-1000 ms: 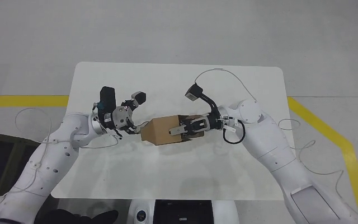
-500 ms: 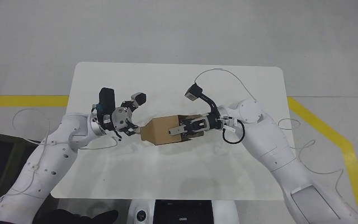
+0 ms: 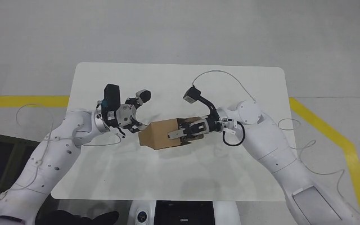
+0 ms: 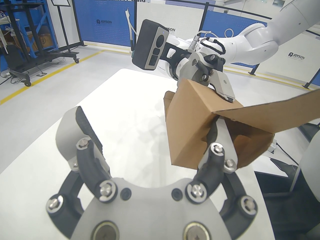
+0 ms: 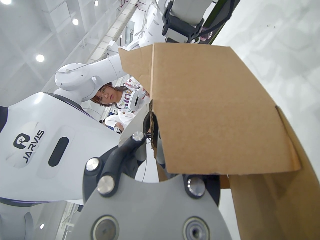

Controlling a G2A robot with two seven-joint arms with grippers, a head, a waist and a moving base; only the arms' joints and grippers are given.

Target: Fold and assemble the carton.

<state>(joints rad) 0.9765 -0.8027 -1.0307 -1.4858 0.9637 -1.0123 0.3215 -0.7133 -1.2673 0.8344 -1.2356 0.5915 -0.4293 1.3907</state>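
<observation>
The brown carton (image 3: 162, 134) is held well above the middle of the white table (image 3: 242, 169), one end flap loose. My right gripper (image 3: 181, 133) is shut on its right end wall, one finger (image 4: 224, 89) lying along the top panel. In the right wrist view the carton (image 5: 212, 106) covers one finger, and the other finger (image 5: 136, 136) shows beside the wall. My left gripper (image 3: 138, 111) stands open at the carton's left end. In the left wrist view one finger (image 4: 221, 136) rests under the loose flap (image 4: 270, 116) at the open end, while the other (image 4: 83, 128) hangs free.
A thin white cable (image 3: 236, 79) loops over the table's far right part. The table's bare far half (image 3: 169, 79) and near strip lie around the carton. Yellow floor tape (image 3: 34, 101) runs past both sides of the table.
My left gripper has shifted right, closer to the carton's left end. The carton has tipped slightly and sunk a little toward the near side, still in the right gripper.
</observation>
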